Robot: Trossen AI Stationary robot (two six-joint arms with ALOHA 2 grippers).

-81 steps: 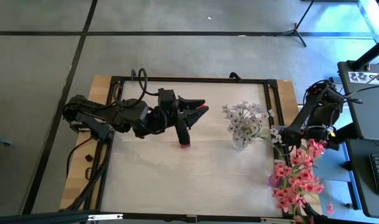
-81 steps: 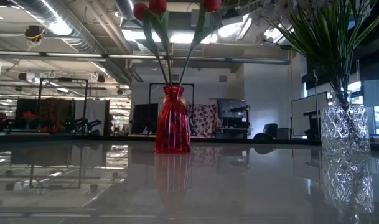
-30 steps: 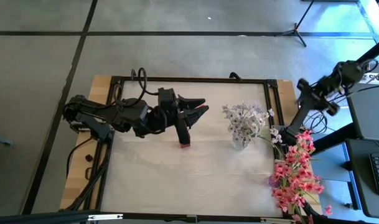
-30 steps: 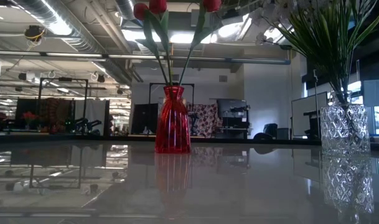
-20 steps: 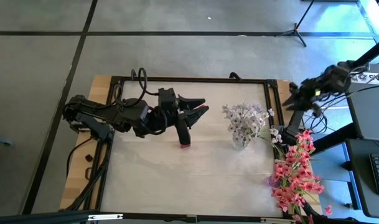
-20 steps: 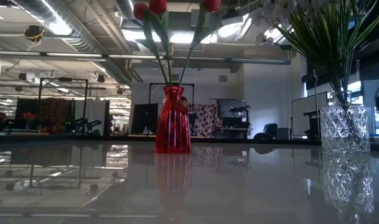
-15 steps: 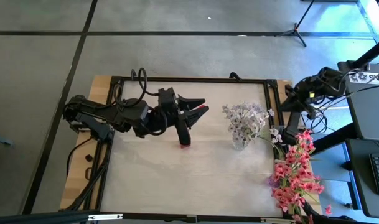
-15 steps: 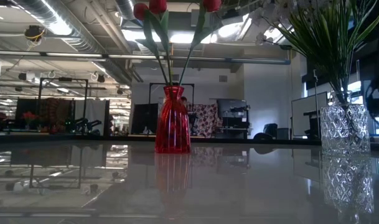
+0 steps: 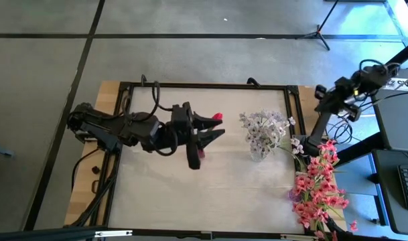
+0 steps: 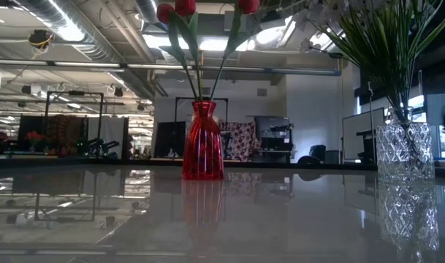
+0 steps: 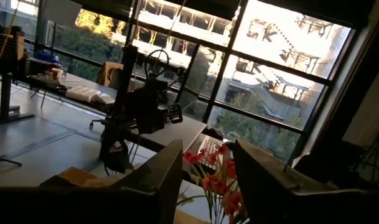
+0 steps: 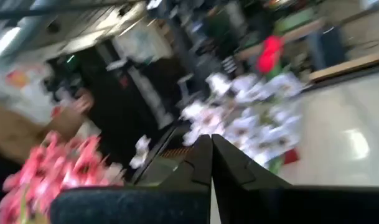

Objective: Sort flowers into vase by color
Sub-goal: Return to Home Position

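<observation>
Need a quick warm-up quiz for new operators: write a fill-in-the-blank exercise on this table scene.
1. In the low view, the red vase holds ___ red flowers.
2. The clear vase holds the ___ flowers.
3. The pink flowers are on the ___ arm's side of the table.
4. The left gripper is open; the right gripper is ___.
Missing words: three; white; right; shut.

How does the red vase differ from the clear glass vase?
The red vase is ribbed and slim-necked; the glass vase is clear and diamond-cut. The red vase holds three red tulips; the glass vase holds many thin green stems. Both stand upright on the table.
</observation>
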